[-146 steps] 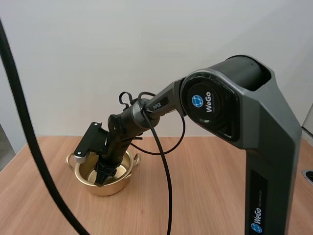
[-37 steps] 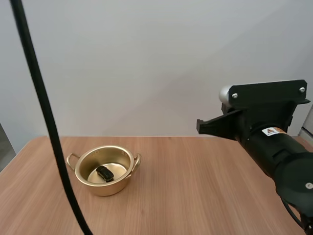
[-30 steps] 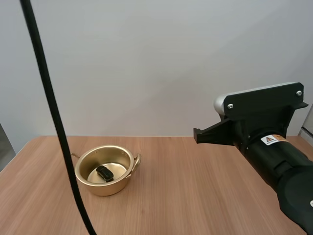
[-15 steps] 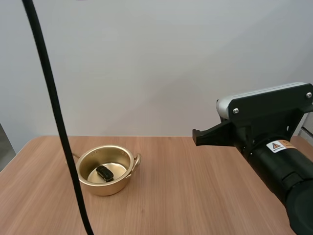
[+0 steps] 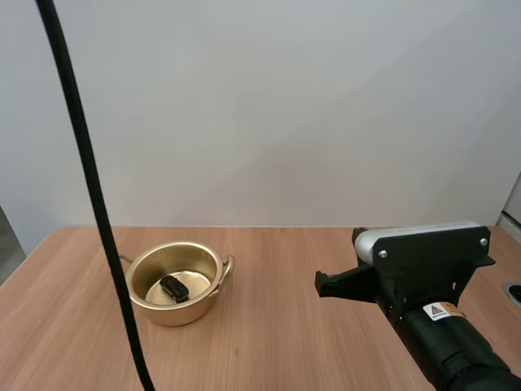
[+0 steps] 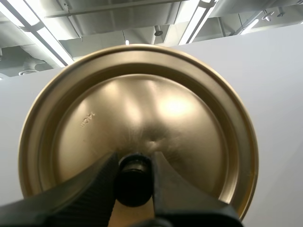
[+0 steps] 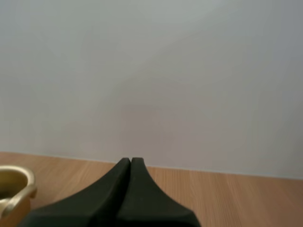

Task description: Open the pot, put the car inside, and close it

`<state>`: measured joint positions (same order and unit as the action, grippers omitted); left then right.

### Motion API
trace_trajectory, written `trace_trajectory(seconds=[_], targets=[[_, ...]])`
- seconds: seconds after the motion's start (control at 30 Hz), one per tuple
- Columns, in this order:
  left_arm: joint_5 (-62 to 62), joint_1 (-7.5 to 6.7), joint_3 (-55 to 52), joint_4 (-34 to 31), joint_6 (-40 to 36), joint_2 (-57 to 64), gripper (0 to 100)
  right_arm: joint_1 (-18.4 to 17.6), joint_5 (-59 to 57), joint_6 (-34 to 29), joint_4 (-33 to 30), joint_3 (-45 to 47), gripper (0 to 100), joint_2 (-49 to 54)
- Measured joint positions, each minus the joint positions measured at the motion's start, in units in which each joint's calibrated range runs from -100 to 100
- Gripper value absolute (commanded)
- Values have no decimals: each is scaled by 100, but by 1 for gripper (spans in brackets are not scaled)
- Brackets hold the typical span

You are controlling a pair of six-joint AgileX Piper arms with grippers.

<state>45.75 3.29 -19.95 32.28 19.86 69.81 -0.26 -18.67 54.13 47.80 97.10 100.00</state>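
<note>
A gold pot (image 5: 173, 283) stands uncovered on the wooden table at the left, and a small black car (image 5: 175, 287) lies on its bottom. In the left wrist view my left gripper (image 6: 134, 176) is shut on the black knob (image 6: 134, 179) of the gold lid (image 6: 138, 127), held up in the air with its top face toward the camera. My right arm (image 5: 423, 305) hangs low over the table's right side. In the right wrist view my right gripper (image 7: 130, 161) is shut on nothing, its fingers together as one wedge, with the pot's handle (image 7: 16, 196) off to one side.
The wooden table (image 5: 285, 326) runs bare between the pot and my right arm. A plain grey wall stands behind the table's far edge.
My right arm has pulled back from the pot to the right and risen higher over the table. The car lies still in the pot. The pot has not moved.
</note>
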Motion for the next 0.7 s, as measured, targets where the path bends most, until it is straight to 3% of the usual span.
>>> trace_trajectory(seconds=[0.3, 0.7], targets=[[0, 0, 0, 13, 0, 0, 0, 21, -1080, 0, -11, 290, 0, 0], [-59, 0, 0, 13, 0, 0, 0, 21, -1042, 0, -11, 290, 0, 0]])
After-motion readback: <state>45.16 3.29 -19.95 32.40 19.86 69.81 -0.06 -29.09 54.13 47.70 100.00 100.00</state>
